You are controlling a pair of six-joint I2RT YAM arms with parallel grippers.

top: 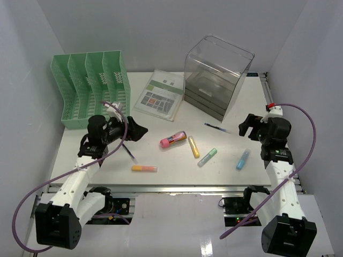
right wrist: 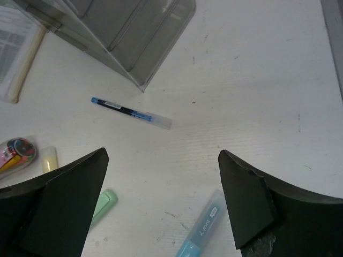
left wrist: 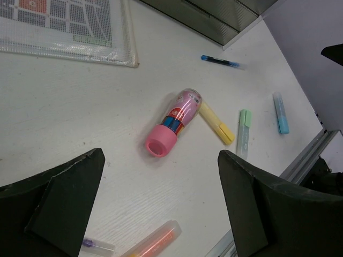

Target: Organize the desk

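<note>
The desk, a white surface with an aluminium rail along its near edge, fills the space between plain white walls, with both arms bolted at its front. A pink-capped tube lies on its side near the middle. A yellow highlighter lies just beside the tube on the right, a green highlighter lies past that, and a blue highlighter lies farther right still. An orange highlighter lies nearer the rail and left of the tube, close to a thin purple pen. A blue pen lies behind and right of the tube. A mesh document pouch lies flat behind the tube, a green file rack stands well off to the far left, and a clear drawer box stands just right of the pouch. The left gripper hangs just left of the tube, jaws spread wide and holding nothing. The right gripper sits well to the tube's right, beyond the blue highlighter, jaws likewise spread and empty.
</note>
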